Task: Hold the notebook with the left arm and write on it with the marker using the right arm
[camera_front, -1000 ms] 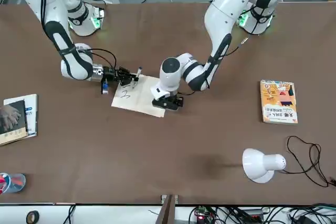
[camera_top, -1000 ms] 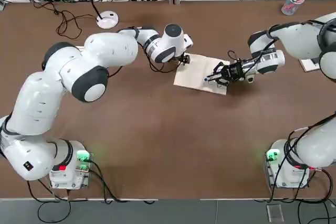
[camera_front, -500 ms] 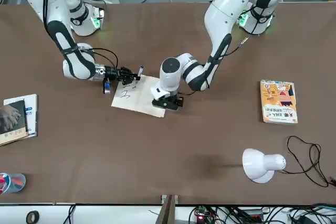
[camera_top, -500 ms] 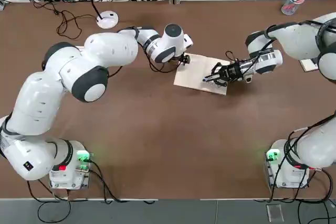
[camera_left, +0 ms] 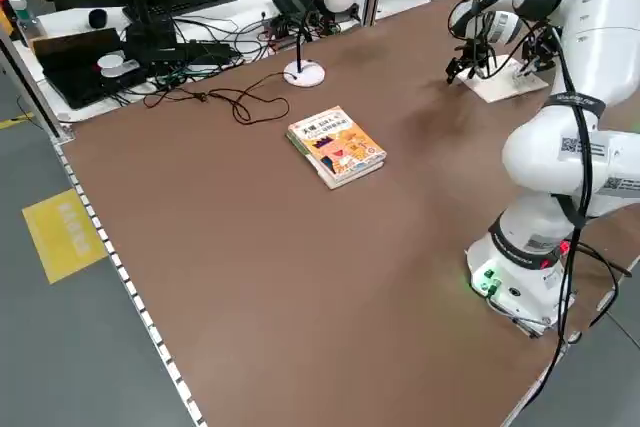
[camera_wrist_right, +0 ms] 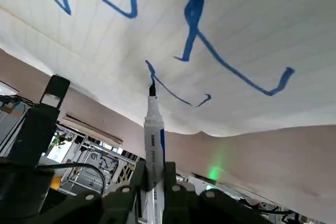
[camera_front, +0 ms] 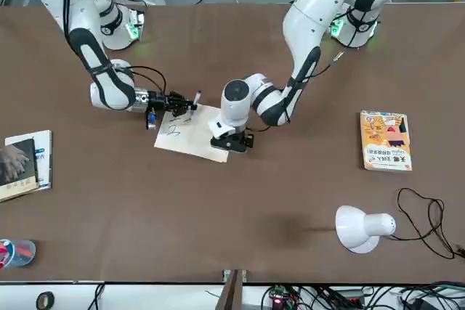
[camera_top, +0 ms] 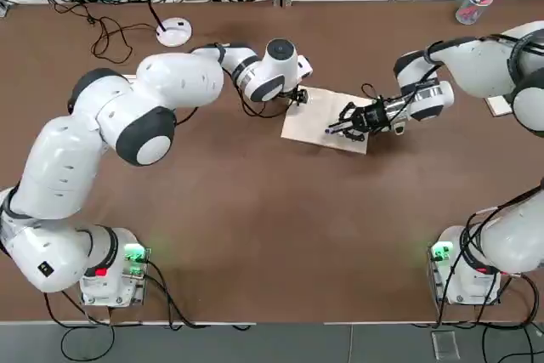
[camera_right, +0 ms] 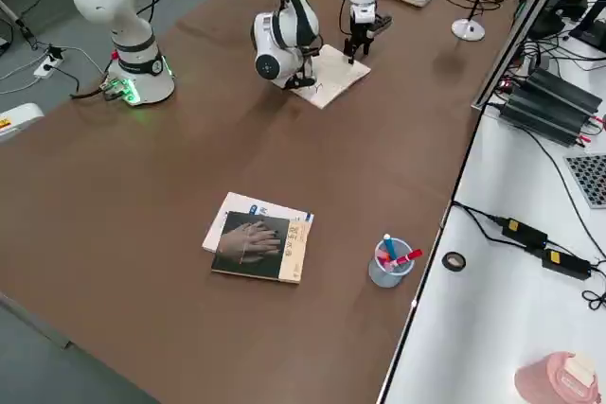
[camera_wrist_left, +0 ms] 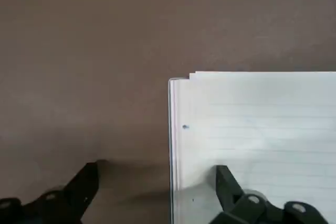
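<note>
- Right now, in the top view, we see the notebook (camera_top: 326, 119) lying flat on the brown bench (camera_top: 255, 235), a little past centre toward 1 o'clock.
- Our left tool (camera_top: 298, 96) sits at the pad's 10 o'clock corner; its fingers are spread, one pressing the page, the other off the edge on the bench, so it pins rather than grips.
- Our right tool (camera_top: 350, 120) is clenched on the marker (camera_wrist_right: 154, 129), coming in from the pad's 3 o'clock side.
- We judge the key relation to be this: the marker's long axis runs roughly 3 to 9 o'clock across the pad, its tip touching the page at the end of a thin blue stroke (camera_wrist_right: 176, 90).
- Unwritten paper lies toward 9 o'clock of the tip, between it and the left tool, so we expect further strokes to head that way; the right arm is the nearer one.
</note>
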{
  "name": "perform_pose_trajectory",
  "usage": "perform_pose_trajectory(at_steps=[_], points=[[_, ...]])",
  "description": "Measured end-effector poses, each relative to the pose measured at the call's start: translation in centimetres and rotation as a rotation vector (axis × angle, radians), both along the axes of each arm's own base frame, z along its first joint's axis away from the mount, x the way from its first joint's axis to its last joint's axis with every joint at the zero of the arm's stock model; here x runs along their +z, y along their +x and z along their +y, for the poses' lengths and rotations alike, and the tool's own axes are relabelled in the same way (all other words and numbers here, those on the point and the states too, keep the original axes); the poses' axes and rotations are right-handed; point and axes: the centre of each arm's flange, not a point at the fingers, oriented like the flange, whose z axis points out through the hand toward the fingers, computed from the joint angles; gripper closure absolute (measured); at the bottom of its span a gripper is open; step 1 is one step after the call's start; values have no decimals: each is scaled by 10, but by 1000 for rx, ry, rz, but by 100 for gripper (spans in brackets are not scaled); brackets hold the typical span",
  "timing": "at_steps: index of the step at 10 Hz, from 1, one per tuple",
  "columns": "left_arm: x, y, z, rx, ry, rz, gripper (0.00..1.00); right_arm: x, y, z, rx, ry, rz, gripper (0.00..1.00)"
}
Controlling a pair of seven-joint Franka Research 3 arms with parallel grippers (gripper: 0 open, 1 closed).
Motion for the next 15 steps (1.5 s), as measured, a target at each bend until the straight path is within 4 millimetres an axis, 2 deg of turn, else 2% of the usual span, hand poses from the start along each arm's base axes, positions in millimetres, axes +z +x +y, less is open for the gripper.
perform_pose_trajectory(at_steps=[5, 13, 15], points=[[0, 0, 0, 0, 0, 0, 2, -1, 0, 10, 13, 5, -2, 83], [0, 0, 0, 0, 0, 0, 2, 0, 1, 11, 4, 7, 2, 83], [0, 0, 0, 0, 0, 0, 2, 2, 7, 9, -23, 3, 21, 83]])
